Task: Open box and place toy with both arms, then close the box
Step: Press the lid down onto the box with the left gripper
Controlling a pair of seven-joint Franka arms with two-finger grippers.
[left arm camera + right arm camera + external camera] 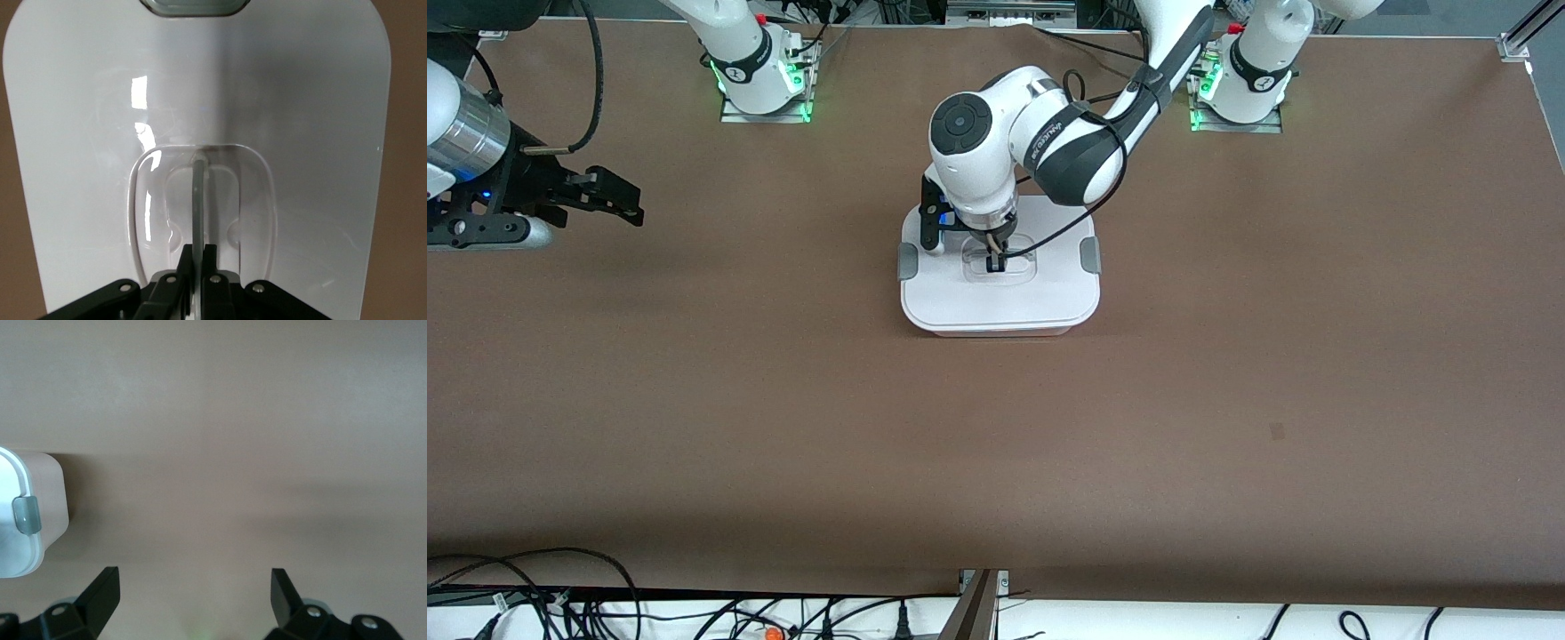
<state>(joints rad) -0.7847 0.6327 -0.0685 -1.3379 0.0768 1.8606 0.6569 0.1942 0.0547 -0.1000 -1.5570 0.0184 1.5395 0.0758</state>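
Black fingers [200, 257] of the left gripper [994, 260] are pinching together on the thin handle [198, 200] standing in the lid's [1000, 298] recess, the only part offering a grip for moving the lid. Underneath, the box [996, 330] is sitting mid-table with its lid on. Off toward its own end, the right gripper [193, 587] is waiting over bare table [1227, 400], fingers spread apart. No toy is showing.

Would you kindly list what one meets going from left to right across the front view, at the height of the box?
Right gripper, open over bare table → grey clip → left gripper, shut on the lid's handle → second grey clip.
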